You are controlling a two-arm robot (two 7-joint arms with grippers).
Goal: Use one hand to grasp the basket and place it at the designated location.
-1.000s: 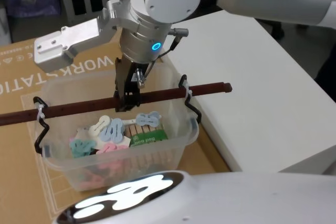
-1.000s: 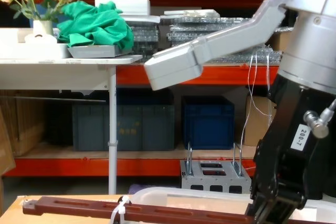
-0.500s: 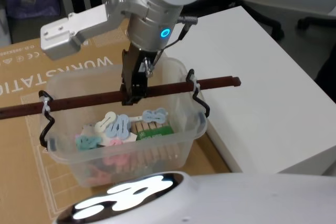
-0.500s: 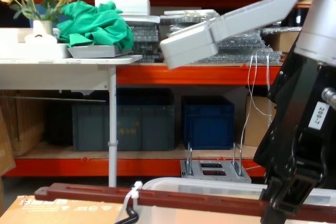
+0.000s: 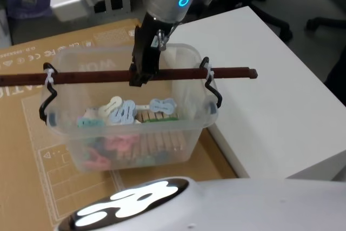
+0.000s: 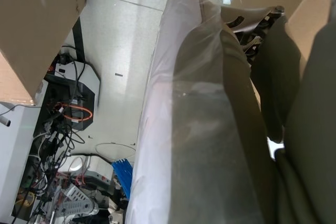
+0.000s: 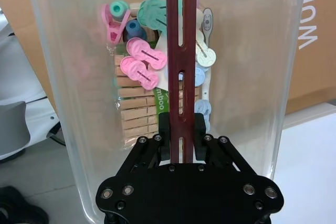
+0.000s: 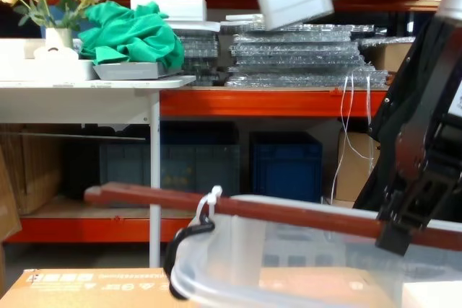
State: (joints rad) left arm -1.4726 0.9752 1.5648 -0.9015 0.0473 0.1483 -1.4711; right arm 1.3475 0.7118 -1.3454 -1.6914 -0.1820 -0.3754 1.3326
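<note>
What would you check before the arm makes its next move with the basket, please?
1. Right gripper jaws shut on the bar handle: ok.
2. Grasp sits near the handle's middle, between the two wire hooks: ok.
3. White ties join hooks and handle at both ends: ok.
4. Clips and pegs lie low inside the basket, well under its rim: ok.
5. Basket bottom is off the cardboard: ok.
</note>
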